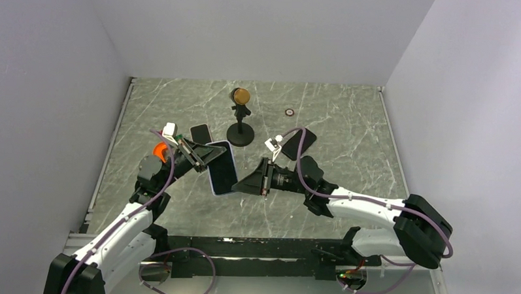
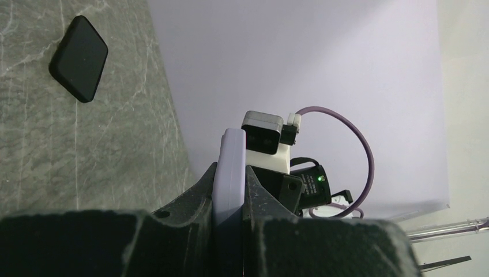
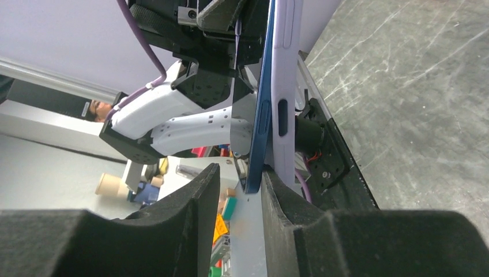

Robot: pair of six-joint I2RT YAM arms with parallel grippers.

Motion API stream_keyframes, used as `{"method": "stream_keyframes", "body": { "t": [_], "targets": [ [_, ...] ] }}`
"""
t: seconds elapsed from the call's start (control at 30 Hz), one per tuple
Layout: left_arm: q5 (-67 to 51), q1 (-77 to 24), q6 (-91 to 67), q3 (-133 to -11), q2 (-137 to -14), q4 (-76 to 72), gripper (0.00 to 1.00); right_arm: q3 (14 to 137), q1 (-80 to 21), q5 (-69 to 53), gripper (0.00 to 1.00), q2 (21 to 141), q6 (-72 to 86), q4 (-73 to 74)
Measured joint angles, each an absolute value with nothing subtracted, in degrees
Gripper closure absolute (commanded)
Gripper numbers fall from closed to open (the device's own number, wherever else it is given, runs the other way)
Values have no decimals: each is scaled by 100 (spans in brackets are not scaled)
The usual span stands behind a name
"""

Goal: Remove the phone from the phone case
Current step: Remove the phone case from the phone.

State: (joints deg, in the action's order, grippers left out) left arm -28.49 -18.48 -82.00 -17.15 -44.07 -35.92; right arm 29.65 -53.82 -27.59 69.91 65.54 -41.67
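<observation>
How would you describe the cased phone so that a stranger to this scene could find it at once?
Start at the grey marble table and find the two arms meeting near its middle. Between the left tool and right tool hangs the phone, gripped by the left one only. Unlike the two bare black phones lying flat nearby, it has a lilac case.

phone in case [image 1: 222, 167] between both arms | stand [image 1: 239, 130] behind | spare phones [image 1: 201, 133] flank stand

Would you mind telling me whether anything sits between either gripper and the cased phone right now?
Nothing visible does. The left gripper is shut on the phone from its far-left end, and the right gripper meets its near-right edge, where the phone's blue body is parting from the lilac phone case.
</observation>
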Motion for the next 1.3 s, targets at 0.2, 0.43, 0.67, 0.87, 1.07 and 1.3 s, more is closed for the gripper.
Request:
{"method": "stream_keyframes", "body": {
  "t": [0.2, 0.43, 0.67, 0.87, 1.07, 1.3],
  "targets": [
    [-2746, -2121, -8075, -1715, -4410, -3594, 100, 3238, -5256, -3098, 86, 7463, 6635, -4366],
    [-2709, -2244, -7710, -1776, -4322, -3452, 42, 3240, -5013, -3677, 100, 7872, 7076, -4930],
    [-2974, -2399, -6855, -1837, -3671, -2469, 1, 2714, -4630, -3588, 100, 7837, 7625, -5612],
    [-2971, -2401, -6307, -1737, -2934, -1879, 3, 2318, -4364, -3583, 100, 7491, 8086, -5846],
    [-3087, -2443, -6283, -1041, -2716, -2110, 12, 2285, -4239, -3581, 100, 7249, 8455, -6263],
    [-3299, -2810, -6418, -880, -3247, -2751, 9, 2281, -4224, -3586, 100, 7253, 8661, -6445]
  ]
}}
